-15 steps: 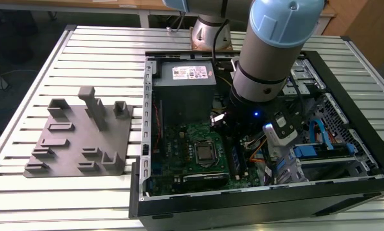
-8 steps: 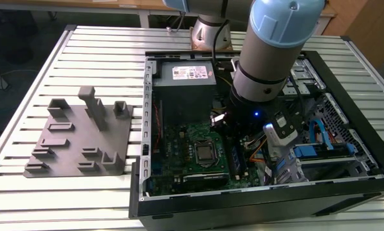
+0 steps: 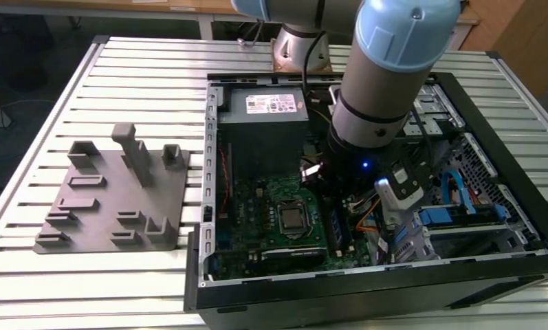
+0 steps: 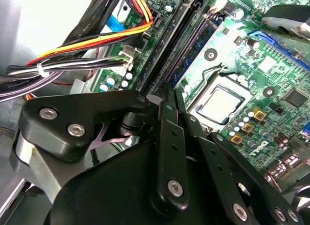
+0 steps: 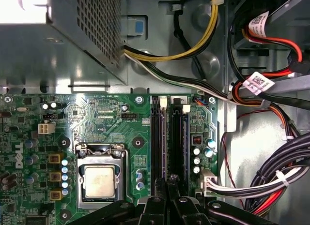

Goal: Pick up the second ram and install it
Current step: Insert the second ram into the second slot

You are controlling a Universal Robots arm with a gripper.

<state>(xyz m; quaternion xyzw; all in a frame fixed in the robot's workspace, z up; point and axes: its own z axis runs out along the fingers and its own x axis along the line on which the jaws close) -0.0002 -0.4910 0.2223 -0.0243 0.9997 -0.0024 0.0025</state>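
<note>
**End effector positioned over the memory slots**

The exterior view shows the arm (image 3: pixel 384 75) reaching down into an open computer case (image 3: pixel 366 206) that lies on a slatted metal surface (image 3: pixel 117 75). The end effector (image 3: pixel 324 180) sits low over the green motherboard (image 3: pixel 265 206), next to the processor socket (image 3: pixel 293 218). A grey fixture plate (image 3: pixel 108 199) with upright holders lies on the surface toward the exterior view's left, well apart from the case.

The first wrist view looks straight down on the board. It shows two long black memory slots (image 5: pixel 167 142) running side by side, with the socket (image 5: pixel 99 179) beside them and the power supply's perforated wall (image 5: pixel 92 31) beyond. The black linkage of the end effector (image 5: pixel 169 186) stands directly over the near end of these slots.

The second wrist view gives an oblique look past the linkage (image 4: pixel 167 97). A thin dark board, the second ram (image 4: pixel 191 55), stands edge-on in line with the slots, beside a bundle of coloured cables (image 4: pixel 97 41).

The fingers appear drawn close together at the slot. Whether they grip the second ram cannot be told, nor whether it is fully seated.
</note>
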